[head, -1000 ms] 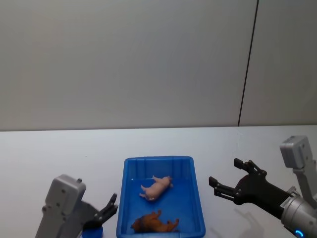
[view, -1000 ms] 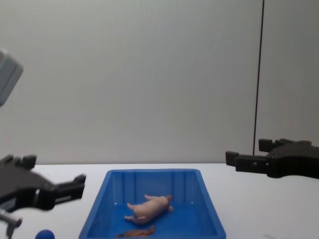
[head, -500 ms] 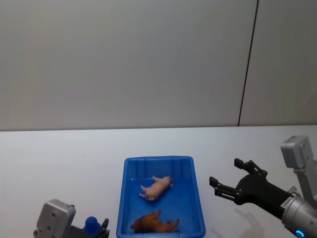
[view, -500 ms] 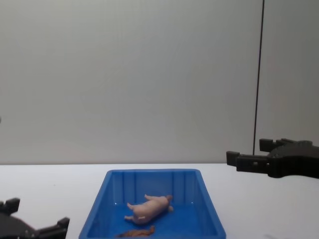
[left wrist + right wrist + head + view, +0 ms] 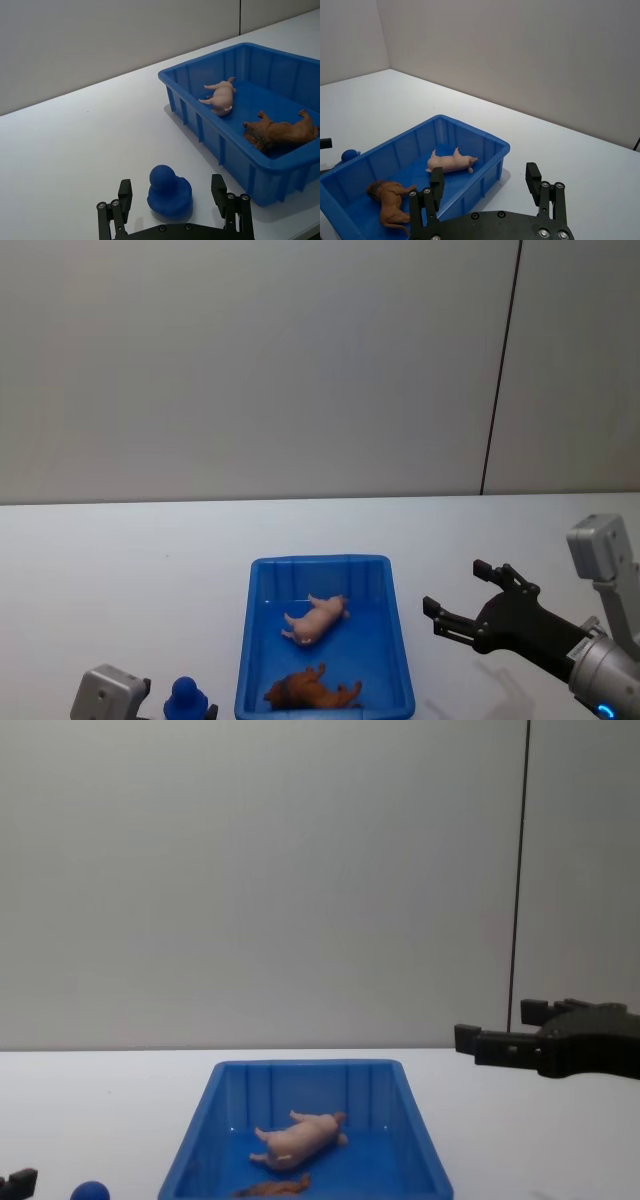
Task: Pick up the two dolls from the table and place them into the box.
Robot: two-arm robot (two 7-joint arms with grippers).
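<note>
1. Pig: lies on its side on the floor of the box, toward the far half. Its long axis runs diagonally across the box.
2. Brown animal: lies on its side on the box floor at the near end, long axis roughly across the box width. It is apart from the pig.
3. Right hand: hovers above the tabletop, to the right of the box, fingers spread and holding nothing. The pig and the brown animal lie to its left, inside the box walls.
4. Left hand: low over the tabletop at the near left of the box, fingers spread and holding nothing. A blue ball-like toy sits on the tabletop between and just ahead of its fingers; this item is likely a doll to pick up. The box lies to its right.
5. Judgement: the blue toy is not yet in the box, so the placing appears incomplete. The next move likely calls for closing the left hand on the blue toy and placing it in the box.
</note>
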